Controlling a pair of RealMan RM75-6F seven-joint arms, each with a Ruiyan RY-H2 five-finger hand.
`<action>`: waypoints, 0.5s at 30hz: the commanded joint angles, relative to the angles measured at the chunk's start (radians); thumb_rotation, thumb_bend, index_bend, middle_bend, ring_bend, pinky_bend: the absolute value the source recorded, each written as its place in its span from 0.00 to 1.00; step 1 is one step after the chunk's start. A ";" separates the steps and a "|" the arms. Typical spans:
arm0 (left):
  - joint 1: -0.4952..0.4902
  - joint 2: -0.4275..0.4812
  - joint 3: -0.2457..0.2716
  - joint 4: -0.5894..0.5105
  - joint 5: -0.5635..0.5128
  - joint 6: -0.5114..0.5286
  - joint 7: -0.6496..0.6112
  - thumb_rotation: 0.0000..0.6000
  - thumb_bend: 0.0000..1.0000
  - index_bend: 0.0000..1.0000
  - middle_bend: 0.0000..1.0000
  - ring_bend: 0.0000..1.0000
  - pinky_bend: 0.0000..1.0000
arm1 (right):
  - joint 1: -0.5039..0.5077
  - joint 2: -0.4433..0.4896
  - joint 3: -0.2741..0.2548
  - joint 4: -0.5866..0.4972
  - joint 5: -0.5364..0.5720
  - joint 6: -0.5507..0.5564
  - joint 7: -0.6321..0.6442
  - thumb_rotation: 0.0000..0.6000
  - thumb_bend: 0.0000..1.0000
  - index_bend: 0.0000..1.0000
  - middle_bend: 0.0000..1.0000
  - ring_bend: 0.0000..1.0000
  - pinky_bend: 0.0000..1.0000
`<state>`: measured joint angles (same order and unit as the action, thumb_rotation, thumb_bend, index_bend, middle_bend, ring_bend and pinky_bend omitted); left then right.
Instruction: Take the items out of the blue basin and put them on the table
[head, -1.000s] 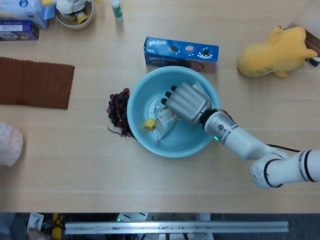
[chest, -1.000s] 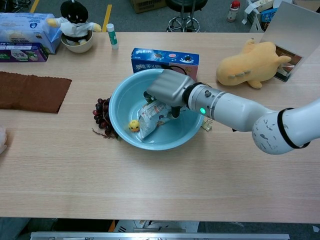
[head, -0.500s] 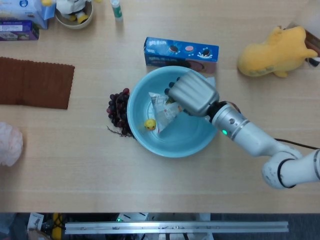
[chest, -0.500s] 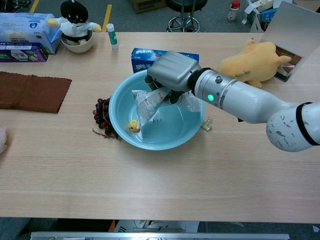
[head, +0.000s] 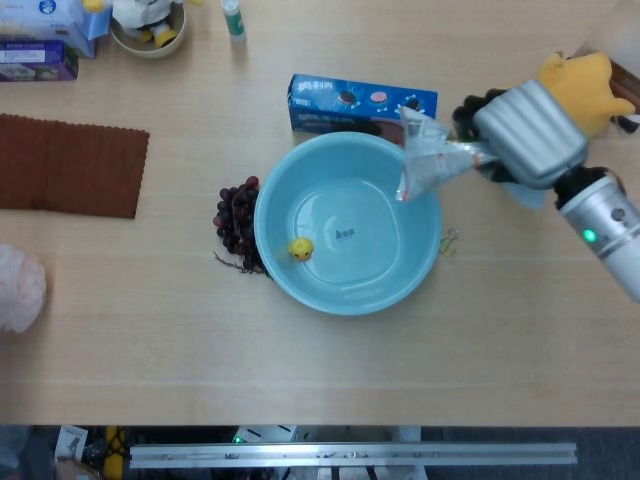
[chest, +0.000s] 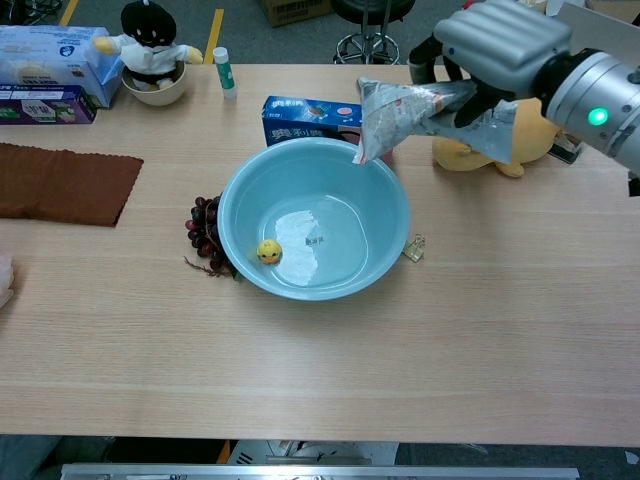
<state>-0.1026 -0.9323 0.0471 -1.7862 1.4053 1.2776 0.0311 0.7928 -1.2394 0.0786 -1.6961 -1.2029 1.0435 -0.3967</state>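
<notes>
Partway: right robot hand (chest: 500, 45) holds a crinkled snack packet (chest: 405, 115) aloft at upper right, not yet on the bench (chest: 300, 370); small yellow toy (chest: 267, 251) remains in the blue basin (chest: 385, 215); left robot hand unseen.

A pale wooden table (chest: 330, 360) fills the views — grey floor (chest: 300, 30) beyond, a stool base (chest: 368, 42) on it.
</notes>
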 joint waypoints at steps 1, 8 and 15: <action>-0.005 -0.001 -0.002 -0.005 0.003 -0.002 0.005 1.00 0.27 0.19 0.25 0.23 0.33 | -0.037 0.030 -0.026 0.023 -0.018 0.001 0.045 1.00 0.35 0.66 0.56 0.60 0.80; -0.007 0.002 -0.003 -0.023 0.012 0.006 0.020 1.00 0.27 0.19 0.25 0.23 0.33 | -0.078 0.016 -0.055 0.115 -0.034 -0.035 0.101 1.00 0.34 0.66 0.56 0.58 0.80; -0.006 0.003 -0.003 -0.030 0.011 0.010 0.028 1.00 0.27 0.19 0.25 0.23 0.33 | -0.080 -0.014 -0.079 0.178 -0.017 -0.121 0.089 1.00 0.33 0.45 0.41 0.40 0.63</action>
<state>-0.1082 -0.9293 0.0442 -1.8159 1.4166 1.2872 0.0586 0.7136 -1.2456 0.0056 -1.5281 -1.2266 0.9386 -0.3036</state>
